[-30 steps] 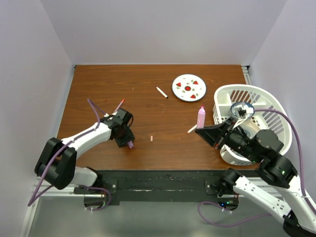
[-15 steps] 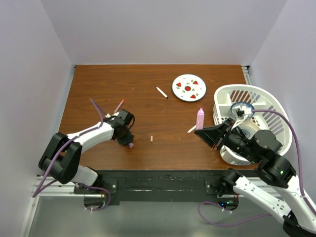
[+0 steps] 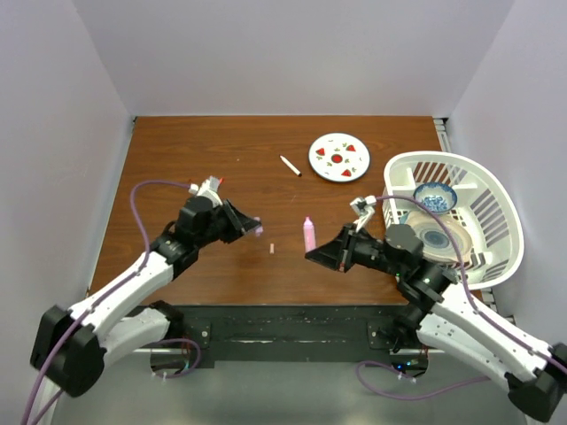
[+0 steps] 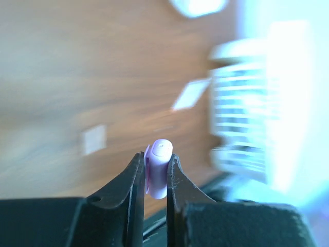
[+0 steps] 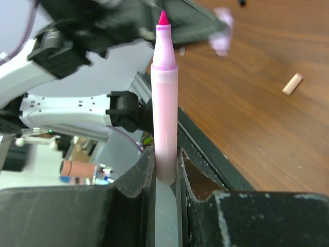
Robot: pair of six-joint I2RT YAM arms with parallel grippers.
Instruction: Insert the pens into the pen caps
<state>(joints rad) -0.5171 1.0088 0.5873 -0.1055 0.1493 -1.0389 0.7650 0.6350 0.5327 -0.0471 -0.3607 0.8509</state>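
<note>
Robotics lab test cell: wooden table [image 3: 177, 159] boxed by plain white walls [image 3: 292, 53] on three sides; left arm [image 3: 124, 288] and right arm [image 3: 478, 323] mounted on metal rail [image 3: 292, 332], frame bottom.

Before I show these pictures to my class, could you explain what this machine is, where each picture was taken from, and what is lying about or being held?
These are two robot arms bolted at the near edge of a table, each ending in a two-finger gripper. The wide picture looks down from above and behind them. The other two come from a camera on each wrist, looking along its own fingers. The left gripper is shut on a short pink cap. The right gripper is shut on a pink marker, its tip uncovered. On the table lie a thin white pen, a tiny pale cap, a round plate and a white basket holding a blue bowl.
</note>
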